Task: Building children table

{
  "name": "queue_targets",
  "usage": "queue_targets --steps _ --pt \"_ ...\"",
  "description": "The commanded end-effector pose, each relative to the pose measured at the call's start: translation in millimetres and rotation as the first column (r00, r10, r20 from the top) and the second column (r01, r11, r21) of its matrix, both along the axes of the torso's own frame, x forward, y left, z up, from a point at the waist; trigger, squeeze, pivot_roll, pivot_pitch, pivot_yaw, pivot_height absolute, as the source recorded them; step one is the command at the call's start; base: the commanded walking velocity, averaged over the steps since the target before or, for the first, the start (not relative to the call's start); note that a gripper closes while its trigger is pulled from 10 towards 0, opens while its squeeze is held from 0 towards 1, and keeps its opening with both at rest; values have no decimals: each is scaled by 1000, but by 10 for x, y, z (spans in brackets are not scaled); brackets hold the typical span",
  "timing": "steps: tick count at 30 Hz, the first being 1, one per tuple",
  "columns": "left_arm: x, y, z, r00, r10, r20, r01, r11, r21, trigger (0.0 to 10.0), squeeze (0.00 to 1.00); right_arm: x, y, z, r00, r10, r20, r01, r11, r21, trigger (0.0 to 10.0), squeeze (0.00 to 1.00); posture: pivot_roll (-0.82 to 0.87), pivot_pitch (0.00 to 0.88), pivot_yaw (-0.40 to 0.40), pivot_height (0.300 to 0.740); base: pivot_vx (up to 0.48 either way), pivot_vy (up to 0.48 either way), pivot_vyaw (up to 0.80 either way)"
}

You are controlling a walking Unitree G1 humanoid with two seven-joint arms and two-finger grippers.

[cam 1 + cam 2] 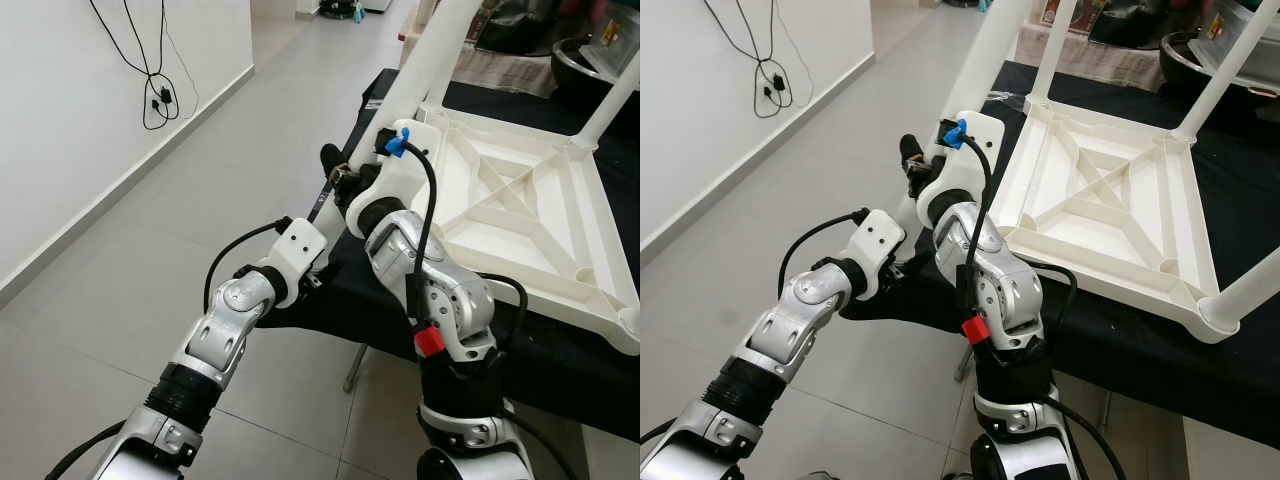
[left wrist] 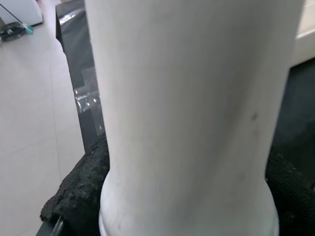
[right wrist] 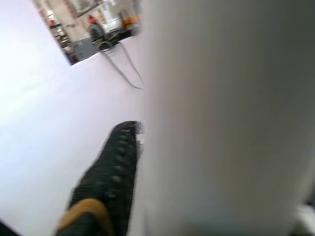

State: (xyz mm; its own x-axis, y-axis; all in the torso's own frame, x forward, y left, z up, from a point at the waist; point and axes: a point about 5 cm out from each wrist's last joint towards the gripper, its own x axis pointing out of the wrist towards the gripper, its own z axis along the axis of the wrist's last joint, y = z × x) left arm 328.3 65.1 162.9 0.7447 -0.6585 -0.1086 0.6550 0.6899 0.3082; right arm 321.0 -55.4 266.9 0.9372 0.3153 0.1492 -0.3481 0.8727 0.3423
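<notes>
Black worktop (image 1: 1240, 380) carries the upturned white table (image 1: 1110, 215); both grippers, left gripper (image 2: 187, 206) and right gripper (image 3: 147, 162), seemingly clamp its leg (image 1: 425, 65), which could twist loose.

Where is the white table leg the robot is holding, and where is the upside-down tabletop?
white table leg (image 2: 192, 113), left wrist view, on its round shaft.
upside-down tabletop (image 1: 1110, 205), right eye view, on the crossed ribs underneath.

Matt white plastic table leg (image 2: 192, 113); ribbed plastic tabletop underside (image 1: 1110, 200); black cloth table cover (image 1: 1160, 350); glossy floor tiles (image 1: 120, 290).
</notes>
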Motion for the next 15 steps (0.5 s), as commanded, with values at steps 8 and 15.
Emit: queue_targets --steps 8,15 --pt "-277 -34 -29 995 -104 11 104 994 18 10000 0 -43 -4 77 969 208 130 -201 977 -66 10000 0 98 104 -80 740 0 0 0" --pt "-482 98 -119 989 -142 -37 142 990 4 10000 0 -14 -167 49 894 432 116 -424 901 -94 10000 0 105 107 -79 740 0 0 0"
